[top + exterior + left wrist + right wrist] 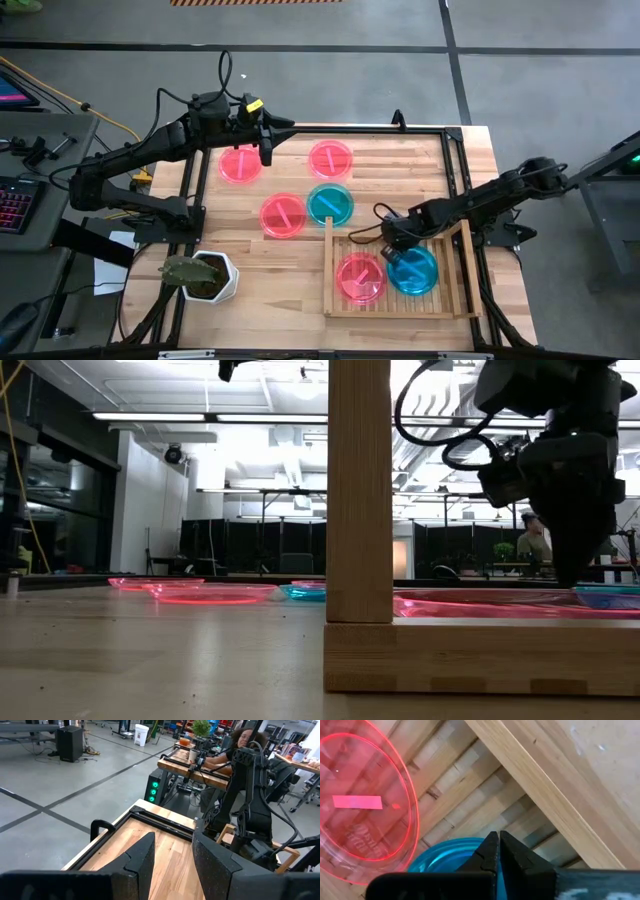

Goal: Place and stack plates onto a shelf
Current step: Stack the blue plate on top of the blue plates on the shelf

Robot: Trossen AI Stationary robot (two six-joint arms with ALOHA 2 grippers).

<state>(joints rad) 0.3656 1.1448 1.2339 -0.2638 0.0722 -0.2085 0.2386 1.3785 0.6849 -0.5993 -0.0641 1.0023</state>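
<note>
The light-wood shelf (400, 313) lies at the table's near right. On its slats are a pink plate (360, 277) and a teal-blue plate (415, 270). My right gripper (393, 247) points steeply down at the blue plate's far-left rim, shut on it. Two more pink plates (240, 163) (330, 158) lie at the far side of the table. A third pink plate (283, 215) and a teal one (330, 204) lie at mid-table. My left gripper (172, 865) hangs open and empty high over the far left plate. My right gripper pinches the teal-blue plate's rim (470, 847) between its two shut fingertips (490, 845). The fingers come from above, slanting down. The plate sits about level, low over the slats beside the pink plate; I cannot tell whether it rests on them.
A white pot with a plant (210, 277) stands at the table's near left. The shelf's raised rim (545, 785) and corner post (358, 490) border the right gripper. Bare wood lies between the pot and the shelf. A person (242, 737) sits beyond the table.
</note>
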